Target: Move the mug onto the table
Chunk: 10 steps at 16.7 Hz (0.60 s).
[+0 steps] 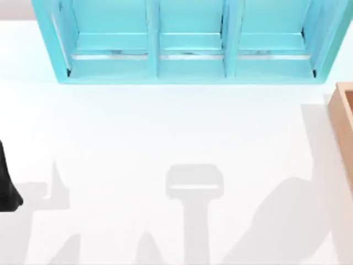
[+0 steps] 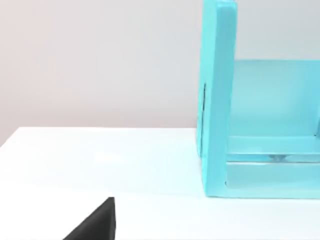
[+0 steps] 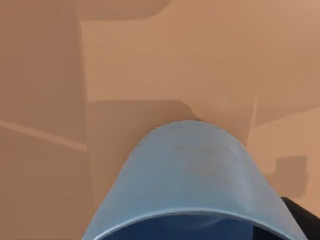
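Observation:
The blue mug (image 3: 192, 180) looms very close in the right wrist view, its rim toward the camera. It sits inside a brown box whose walls (image 3: 150, 55) surround it. A black part of my right gripper (image 3: 301, 220) shows right beside the mug's rim. The white table (image 1: 165, 143) spreads across the top view. My left arm (image 1: 7, 186) is parked at the table's left edge, and a black part of it (image 2: 95, 224) shows low in the left wrist view.
A turquoise shelf unit (image 1: 190, 44) with three compartments stands along the table's far side; its side wall (image 2: 217, 100) shows in the left wrist view. The brown box's corner (image 1: 343, 113) juts in at the table's right edge. Arm shadows fall across the near table.

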Available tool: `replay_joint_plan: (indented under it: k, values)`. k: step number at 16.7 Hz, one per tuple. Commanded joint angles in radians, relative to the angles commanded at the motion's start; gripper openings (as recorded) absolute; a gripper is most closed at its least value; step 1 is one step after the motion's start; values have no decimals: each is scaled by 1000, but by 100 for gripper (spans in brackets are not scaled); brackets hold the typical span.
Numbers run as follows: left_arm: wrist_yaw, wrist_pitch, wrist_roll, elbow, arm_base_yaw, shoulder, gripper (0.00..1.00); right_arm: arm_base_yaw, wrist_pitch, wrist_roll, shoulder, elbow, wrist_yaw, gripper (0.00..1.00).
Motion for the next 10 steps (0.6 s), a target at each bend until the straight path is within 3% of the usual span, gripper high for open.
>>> replay_joint_plan:
  k: [7, 10]
  values:
    - [0, 0, 0, 0, 0, 0, 100, 228, -287, 222, -134, 149, 2, 0]
    - [0, 0, 0, 0, 0, 0, 100, 267, -327, 259, -157, 170, 1, 0]
